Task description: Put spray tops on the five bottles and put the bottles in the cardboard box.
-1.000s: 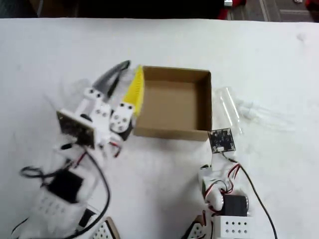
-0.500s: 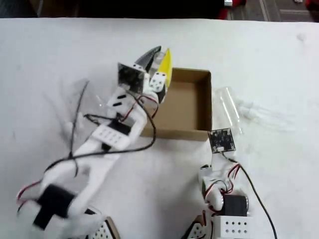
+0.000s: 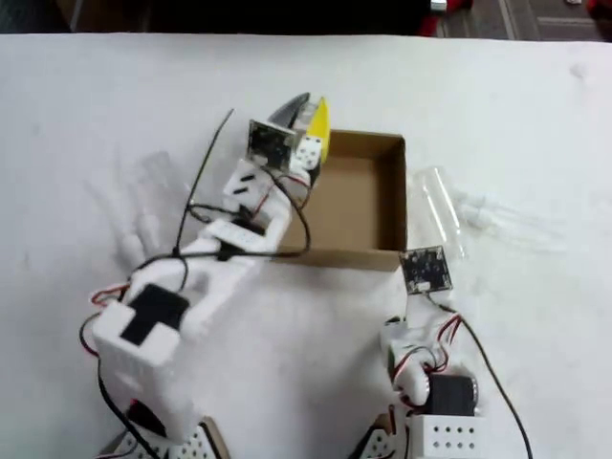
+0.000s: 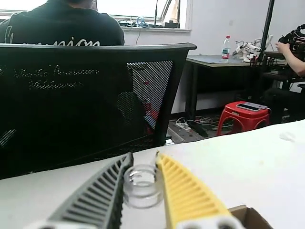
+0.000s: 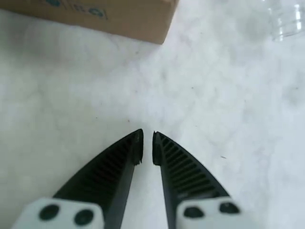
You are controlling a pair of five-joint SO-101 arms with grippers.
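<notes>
The left gripper (image 4: 144,162) pinches a clear bottle (image 4: 142,187) near its open mouth over the box's (image 3: 393,191) 11 o'clock corner, which suits what is probably light, stiff, slippery plastic, while the right gripper (image 5: 147,145), nearly closed, holds nothing.

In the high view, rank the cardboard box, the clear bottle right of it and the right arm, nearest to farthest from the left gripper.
1. Cardboard box, right beside the left gripper.
2. Clear bottle, lying right of the box.
3. Right arm, at the near table edge.
</notes>
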